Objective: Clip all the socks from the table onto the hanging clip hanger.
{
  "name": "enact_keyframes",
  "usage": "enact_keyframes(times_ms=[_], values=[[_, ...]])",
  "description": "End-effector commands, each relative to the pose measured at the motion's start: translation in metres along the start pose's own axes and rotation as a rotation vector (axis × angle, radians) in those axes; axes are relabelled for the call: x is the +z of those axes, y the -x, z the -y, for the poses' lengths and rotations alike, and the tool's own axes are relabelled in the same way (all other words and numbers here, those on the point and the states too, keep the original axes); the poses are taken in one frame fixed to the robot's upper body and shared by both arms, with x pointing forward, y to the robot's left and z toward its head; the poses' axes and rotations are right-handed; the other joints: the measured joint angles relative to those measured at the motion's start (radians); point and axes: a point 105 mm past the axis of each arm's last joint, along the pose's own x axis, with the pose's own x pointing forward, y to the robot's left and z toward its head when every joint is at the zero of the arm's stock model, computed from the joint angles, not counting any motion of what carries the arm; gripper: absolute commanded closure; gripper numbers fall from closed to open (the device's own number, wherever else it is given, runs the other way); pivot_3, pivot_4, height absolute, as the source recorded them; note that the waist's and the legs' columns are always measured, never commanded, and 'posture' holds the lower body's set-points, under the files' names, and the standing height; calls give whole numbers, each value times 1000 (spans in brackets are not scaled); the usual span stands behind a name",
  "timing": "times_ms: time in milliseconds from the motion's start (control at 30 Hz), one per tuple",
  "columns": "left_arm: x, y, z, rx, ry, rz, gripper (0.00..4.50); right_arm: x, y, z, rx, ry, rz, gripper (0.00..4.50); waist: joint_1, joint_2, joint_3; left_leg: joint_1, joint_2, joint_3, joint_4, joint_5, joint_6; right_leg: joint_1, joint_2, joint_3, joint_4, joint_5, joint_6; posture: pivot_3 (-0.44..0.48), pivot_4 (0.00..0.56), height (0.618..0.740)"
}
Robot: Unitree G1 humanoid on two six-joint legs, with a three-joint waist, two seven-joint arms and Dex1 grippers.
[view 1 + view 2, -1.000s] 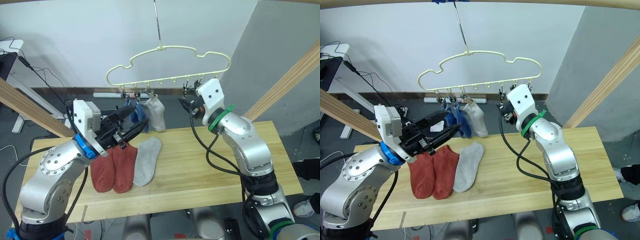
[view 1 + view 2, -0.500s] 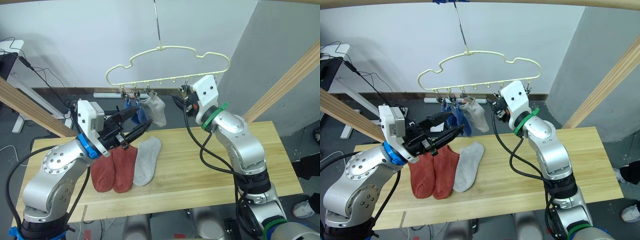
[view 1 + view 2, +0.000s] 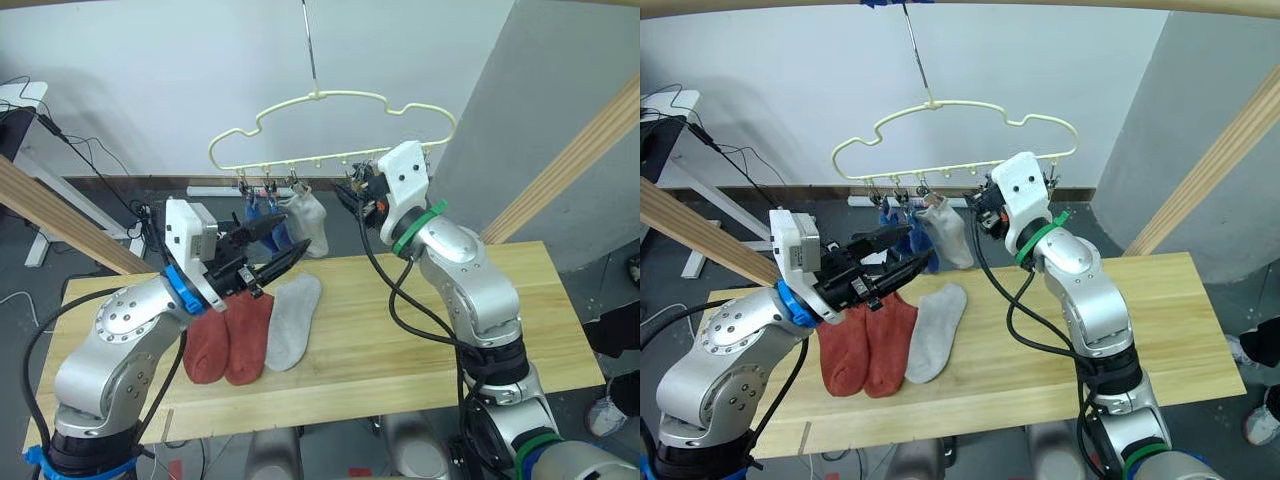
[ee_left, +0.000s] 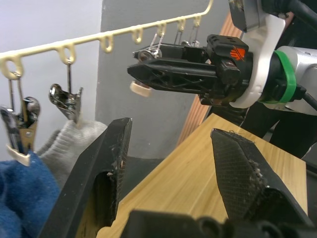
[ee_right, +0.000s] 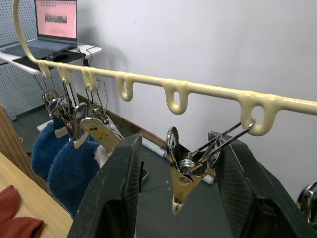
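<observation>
The pale-yellow clip hanger, cloud-outlined with a row of loops and small metal clips, hangs in the upper centre of the head views. Two blue socks and one light grey sock dangle from its left-hand clips. On the plank table, left of centre, lie two rust-red socks side by side, with another grey sock just beside them.

The right gripper is raised to the hanger's rail, its fingers spread with a free clip between them. The left gripper hovers above the red socks, fingers parted and empty.

Compared with half a second ago, the right gripper has slid further left along the rail, and the left arm has edged right.
</observation>
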Motion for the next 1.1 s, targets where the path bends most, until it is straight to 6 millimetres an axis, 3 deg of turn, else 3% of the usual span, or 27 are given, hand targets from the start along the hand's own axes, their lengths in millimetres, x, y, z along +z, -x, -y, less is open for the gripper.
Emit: enact_keyframes(times_ms=[33,267,467,700,800,867,1100], values=[[5,-1,2,-3,-19,21,1689,14,3,3,-35,-20,41,2305,0,0,0,0,0,0,0,0,0,0,0,0,0,0,0,-156,253,740],[4,-2,2,-5,-14,20,1689,4,10,11,-92,-17,-25,2305,0,0,0,0,0,0,0,2,1,0,0,-1,1,1,-2,-169,255,740],[2,-3,3,-10,-12,14,1689,-19,19,14,-134,-39,-142,2305,0,-1,-1,0,0,0,0,2,1,0,0,0,1,1,-2,-172,256,740],[1,-2,3,-13,-12,8,1689,-35,25,8,-105,-56,-232,2305,-1,-1,-1,0,0,0,0,3,1,0,1,-1,1,1,-2,-175,260,740],[0,-2,3,-14,-10,5,1689,-34,26,8,-108,-66,-229,2862,-1,-1,-1,0,0,0,0,2,1,0,1,-1,1,1,-2,-176,262,740],[0,-2,3,-14,-10,4,1689,-33,26,7,-107,-70,-226,3522,-1,-1,-1,0,0,0,0,2,1,0,1,0,1,1,-2,-176,263,740],[-1,-1,3,-17,-13,-3,1689,-18,25,4,-85,-61,-169,3522,-1,-1,-1,0,0,0,0,2,1,0,1,-1,1,1,-2,-176,265,740]])
